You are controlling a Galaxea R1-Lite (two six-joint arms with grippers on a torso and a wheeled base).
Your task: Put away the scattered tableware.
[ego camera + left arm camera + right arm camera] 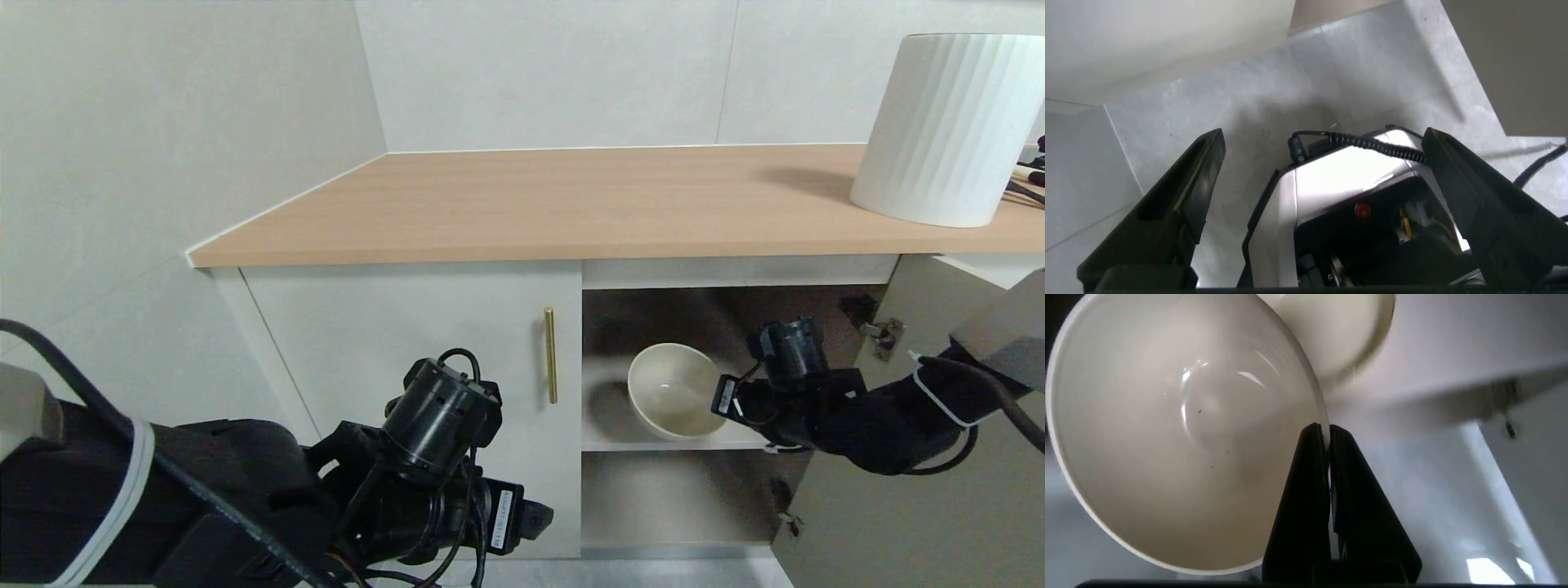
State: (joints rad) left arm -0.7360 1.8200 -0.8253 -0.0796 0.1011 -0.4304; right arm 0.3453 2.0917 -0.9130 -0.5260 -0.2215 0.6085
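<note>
- Pale wood-grain countertop [531, 204] is running above a white cabinet [408, 327]; its left door, with a slim brass handle [550, 355], is sitting closed, while the right side is standing open.
- Right gripper [1328, 441] is clamping the rim of a cream ceramic bowl [669, 400], which is tilting on its side at the middle shelf [604, 445] inside the open compartment.
- Left gripper [1323, 163] is hovering low before the closed door, its fingers spread apart and grasping nothing.
- White ribbed cylinder [947, 122] is standing at the countertop's right end.

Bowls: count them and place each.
1 sure: the cream bowl, its rim in the jaws of the right gripper, at the shelf of the open cabinet. A pale round shape behind it may be another.
</note>
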